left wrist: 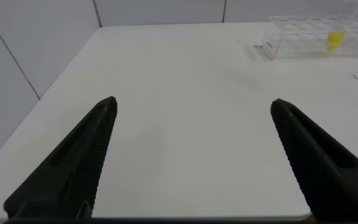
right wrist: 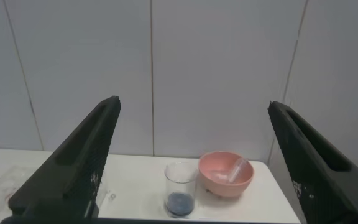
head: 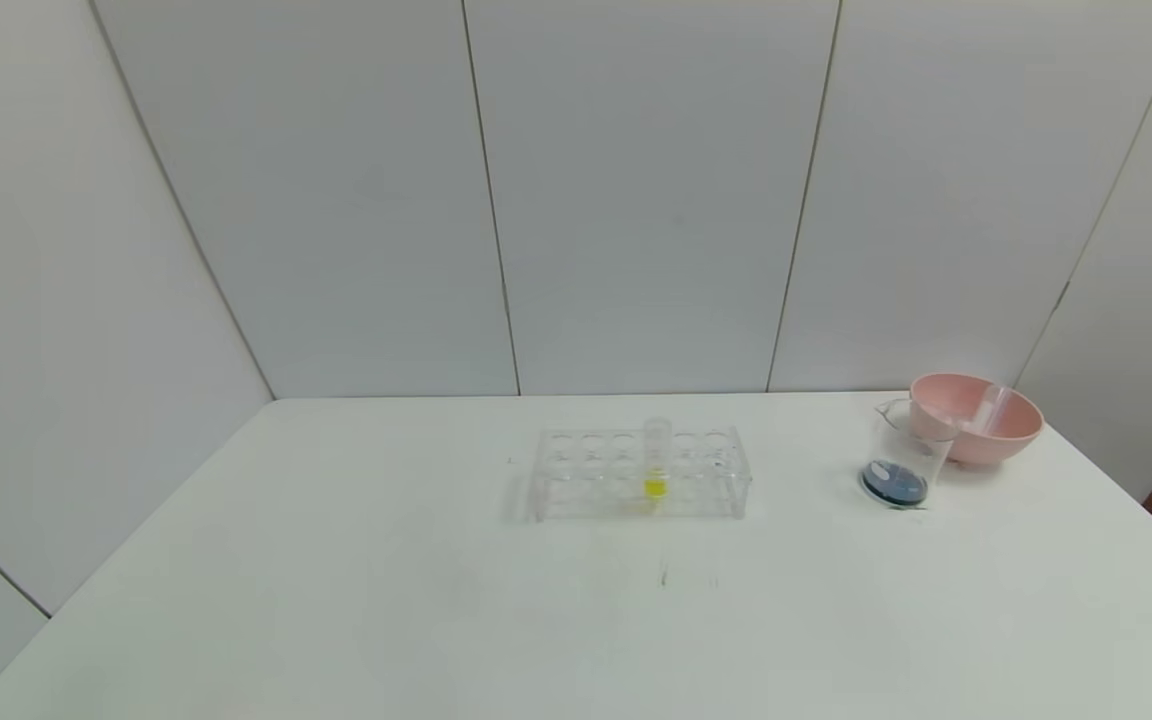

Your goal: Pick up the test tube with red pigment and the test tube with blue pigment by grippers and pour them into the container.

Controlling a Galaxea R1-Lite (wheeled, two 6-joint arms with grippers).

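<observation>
The container [head: 901, 455], a clear beaker, stands at the table's right with dark blue liquid in its bottom; it also shows in the right wrist view [right wrist: 180, 190]. No tube with red or blue liquid shows. A clear empty tube [head: 991, 408] lies slanted in the pink bowl [head: 986, 442], also seen in the right wrist view [right wrist: 236, 169]. My left gripper [left wrist: 192, 102] is open and empty above the table's left part. My right gripper [right wrist: 194, 101] is open and empty, held back from the beaker. Neither gripper shows in the head view.
A clear tube rack [head: 706, 480] stands mid-table with one tube of yellow liquid [head: 656, 462] upright in it; the rack [left wrist: 291, 37] also shows in the left wrist view. The pink bowl [right wrist: 219, 182] touches the beaker's far right side. Wall panels stand behind the table.
</observation>
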